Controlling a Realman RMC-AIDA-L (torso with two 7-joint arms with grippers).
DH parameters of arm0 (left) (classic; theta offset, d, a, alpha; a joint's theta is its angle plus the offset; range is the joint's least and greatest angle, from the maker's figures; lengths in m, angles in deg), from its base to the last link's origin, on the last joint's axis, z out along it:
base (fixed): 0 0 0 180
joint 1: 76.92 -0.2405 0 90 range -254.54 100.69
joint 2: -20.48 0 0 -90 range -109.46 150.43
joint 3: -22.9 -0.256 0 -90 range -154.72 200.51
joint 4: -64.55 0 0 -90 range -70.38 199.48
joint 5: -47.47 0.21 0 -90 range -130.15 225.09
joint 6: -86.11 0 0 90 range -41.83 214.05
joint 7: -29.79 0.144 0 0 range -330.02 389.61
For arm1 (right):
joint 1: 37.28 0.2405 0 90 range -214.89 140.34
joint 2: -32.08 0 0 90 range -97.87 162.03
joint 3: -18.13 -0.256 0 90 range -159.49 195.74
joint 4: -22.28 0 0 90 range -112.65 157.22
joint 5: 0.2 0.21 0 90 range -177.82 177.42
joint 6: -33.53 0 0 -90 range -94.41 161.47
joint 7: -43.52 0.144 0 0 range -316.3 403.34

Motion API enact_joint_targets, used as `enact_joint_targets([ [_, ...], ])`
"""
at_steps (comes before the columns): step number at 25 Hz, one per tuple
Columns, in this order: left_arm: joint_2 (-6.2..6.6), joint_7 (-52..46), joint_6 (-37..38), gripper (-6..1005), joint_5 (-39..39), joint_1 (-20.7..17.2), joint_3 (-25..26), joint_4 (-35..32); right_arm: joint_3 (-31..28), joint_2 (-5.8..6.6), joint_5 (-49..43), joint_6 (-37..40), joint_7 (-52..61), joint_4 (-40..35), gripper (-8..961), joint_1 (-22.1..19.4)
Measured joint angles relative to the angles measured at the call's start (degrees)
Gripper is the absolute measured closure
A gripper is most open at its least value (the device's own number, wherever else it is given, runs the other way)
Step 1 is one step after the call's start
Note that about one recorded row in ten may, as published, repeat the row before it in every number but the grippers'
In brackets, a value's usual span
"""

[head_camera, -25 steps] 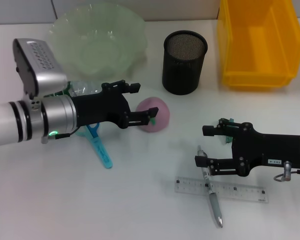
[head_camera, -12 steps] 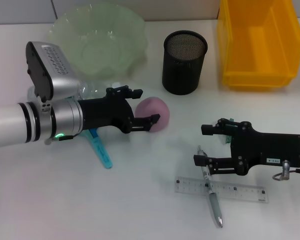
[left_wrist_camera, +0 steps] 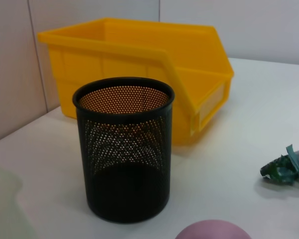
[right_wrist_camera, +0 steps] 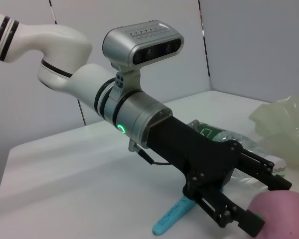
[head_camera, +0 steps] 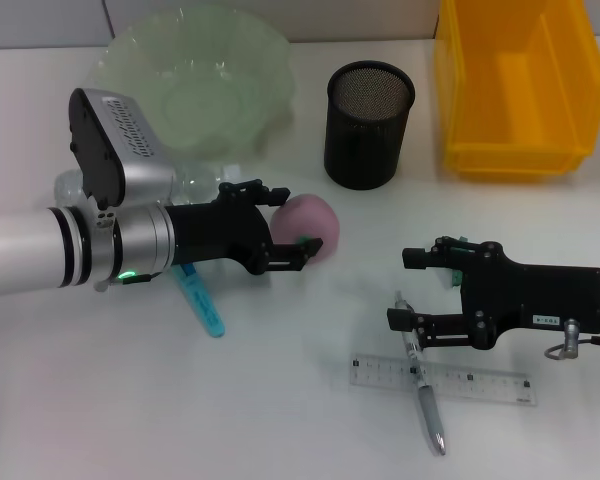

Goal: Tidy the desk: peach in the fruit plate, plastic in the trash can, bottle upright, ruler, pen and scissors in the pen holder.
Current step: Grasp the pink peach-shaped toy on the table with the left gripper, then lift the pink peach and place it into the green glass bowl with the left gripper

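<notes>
Worktop (head_camera: 280, 400): plate (head_camera: 195, 85) at back left. Left hand (head_camera: 292, 222) spread, fingers either side of peach (head_camera: 310, 225), which lies on the worktop. Best to seat deeper, close gently, lift clear. Right hand (head_camera: 408, 290) spread above pen (head_camera: 425, 395), idle.

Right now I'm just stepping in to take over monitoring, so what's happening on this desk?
The left gripper is open around the pink peach, one finger on each side, not yet closed. The green fruit plate behind it is unfilled. The right gripper hovers open above the pen, which lies across the clear ruler. The blue scissors and the bottle lie under the left arm. The mesh pen holder looks empty, and the crumpled plastic is on the table.
</notes>
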Motion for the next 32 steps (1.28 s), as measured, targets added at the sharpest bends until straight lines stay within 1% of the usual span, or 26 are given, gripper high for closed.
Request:
enact_joint_targets([
  [7,0.01,-0.5,-0.3,180,0.2,0.6,-0.6,0.2,0.0,-0.04,0.0,0.0,0.0,0.0,135,0.0],
  [12,0.03,-1.4,-0.6,344,0.3,0.9,-0.6,0.3,0.0,-0.07,0.0,0.0,0.0,0.0,135,-0.1],
  [15,0.03,-1.4,-0.8,416,0.3,0.9,-0.7,0.3,0.0,-0.07,0.0,0.0,0.0,0.0,135,-0.1],
  [21,0.03,-1.4,-0.8,610,0.2,0.9,-0.7,0.2,0.0,-0.07,0.0,0.0,0.0,0.0,135,-0.2],
  [32,0.22,-2.8,-0.6,747,0.4,1.0,-0.7,-0.2,0.0,-0.16,0.0,0.0,0.0,0.0,135,-0.3],
])
